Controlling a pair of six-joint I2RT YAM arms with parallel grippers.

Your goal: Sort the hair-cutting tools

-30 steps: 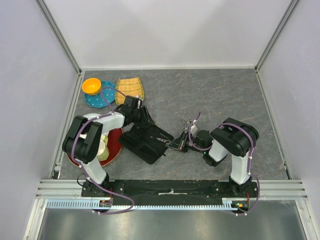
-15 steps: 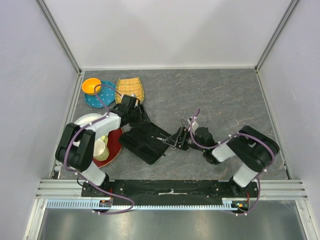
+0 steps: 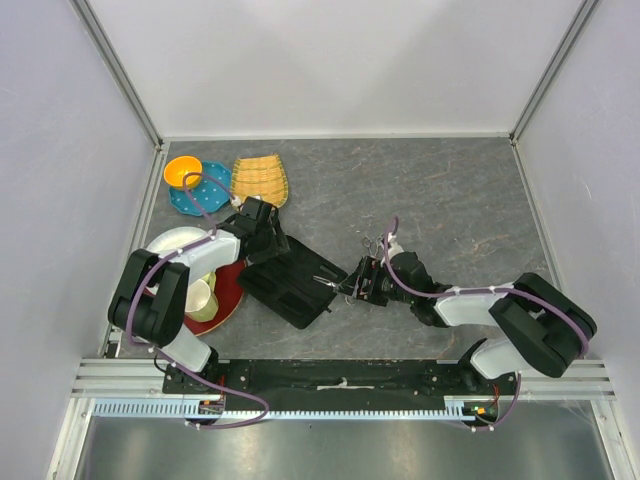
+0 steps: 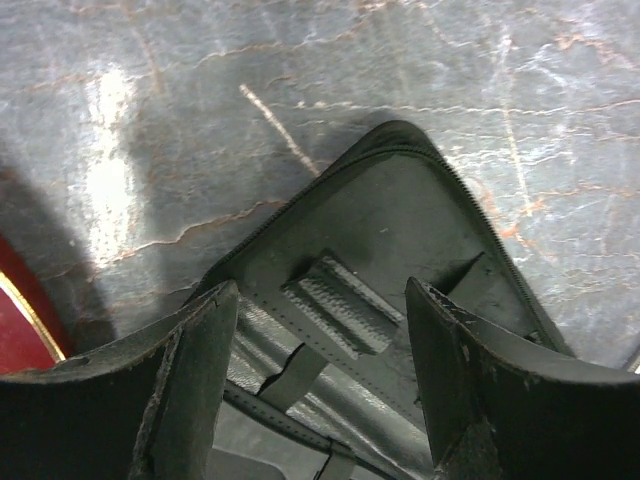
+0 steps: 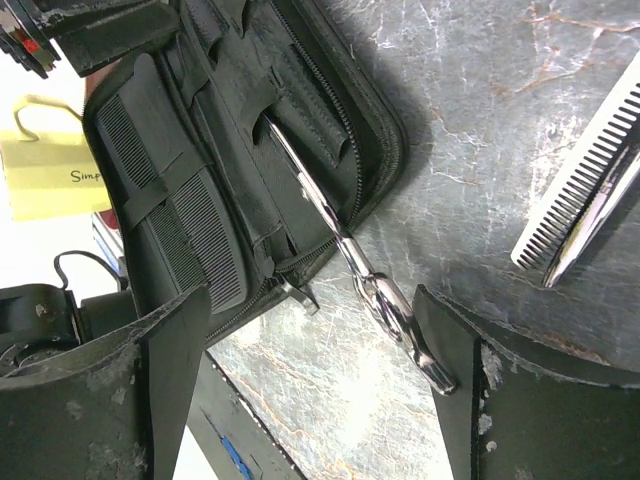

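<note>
The black zip case (image 3: 290, 280) lies open, and in the right wrist view a black comb (image 5: 185, 210) sits under a strap inside the case (image 5: 240, 130). One pair of silver scissors (image 5: 385, 300) has its blade tucked in a case pocket, with the handles out on the table. My right gripper (image 5: 310, 345) stands open around those handles without gripping them. A second pair of scissors (image 5: 590, 185), with a toothed blade, lies on the table to the right, also seen from above (image 3: 372, 244). My left gripper (image 4: 315, 350) hangs open over the case's far corner (image 4: 400, 230), holding nothing.
Left of the case are a red plate (image 3: 232, 290) with pale cups (image 3: 205, 298), a white plate (image 3: 175, 240), a blue plate (image 3: 205, 190) with an orange bowl (image 3: 181, 171), and a yellow woven basket (image 3: 260, 180). White walls enclose the grey table.
My right gripper has opened and let go of the scissors, leaving them in the case pocket. Its elbow swung out to the right. My left gripper opened wider and drew back slightly.
</note>
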